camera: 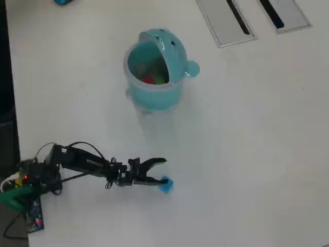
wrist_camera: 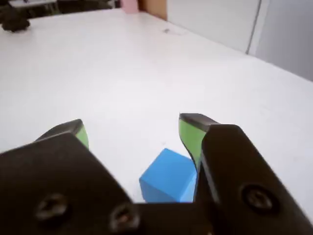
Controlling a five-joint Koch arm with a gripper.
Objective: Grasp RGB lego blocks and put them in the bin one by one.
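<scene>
A blue lego block [wrist_camera: 168, 176] [camera: 166, 184] rests on the white table. My gripper [wrist_camera: 134, 125] [camera: 162, 171] is open but not yet astride it, green-padded jaws spread wide. In the wrist view the cube sits close against the right jaw, with a wide gap to the left jaw. The teal bin [camera: 154, 98] stands upright well beyond the gripper in the overhead view, lid flipped back. A red block [camera: 149, 80] and a yellow-green block [camera: 160, 78] lie inside it.
Two flat grey slotted panels [camera: 226, 20] [camera: 285, 13] sit at the top right of the overhead view. The arm's base and wiring [camera: 31, 180] are at the lower left beside the table's dark left edge [camera: 7, 103]. A dark object [wrist_camera: 14, 22] lies far off.
</scene>
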